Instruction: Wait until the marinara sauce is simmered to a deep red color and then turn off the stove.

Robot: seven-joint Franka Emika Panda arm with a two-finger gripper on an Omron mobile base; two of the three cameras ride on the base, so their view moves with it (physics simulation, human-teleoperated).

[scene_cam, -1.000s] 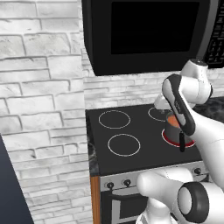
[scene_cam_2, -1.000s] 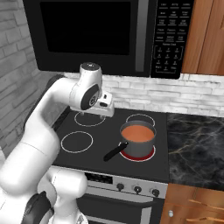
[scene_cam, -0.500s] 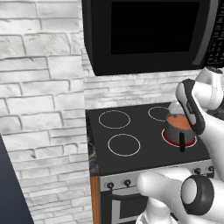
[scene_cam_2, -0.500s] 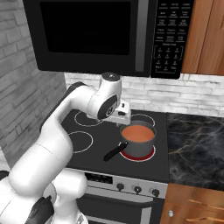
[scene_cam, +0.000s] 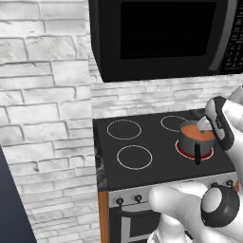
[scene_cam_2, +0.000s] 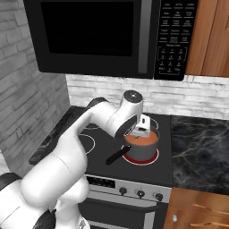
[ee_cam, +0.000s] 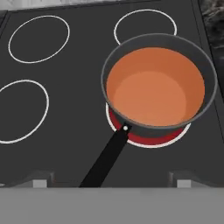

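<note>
The marinara sauce (ee_cam: 155, 85) is a smooth orange-red disc inside a small grey pot (ee_cam: 205, 107) with a black handle (ee_cam: 107, 159). The pot stands on the front right burner of the stove (ee_cam: 74, 127), and a red ring (ee_cam: 148, 141) glows beneath it. In the base views the sauce (scene_cam_2: 142, 139) (scene_cam: 197, 133) lies just under my hand. My gripper (scene_cam_2: 142, 128) (ee_cam: 111, 183) hovers above the pot, looking down. It is open, with its fingertips (ee_cam: 41, 181) far apart and nothing held.
Small black knobs (scene_cam_2: 140, 193) line the silver front panel below the cooktop. A black microwave (scene_cam_2: 98, 36) hangs low over the stove. Black marble counter (scene_cam_2: 201, 152) lies to the right, and a brick wall (scene_cam: 42, 95) to the left. The other burner rings (ee_cam: 39, 38) are dark.
My arm has swung right from over the left burners until the hand hangs above the pot. The jaws stay open. The pot has not moved.
</note>
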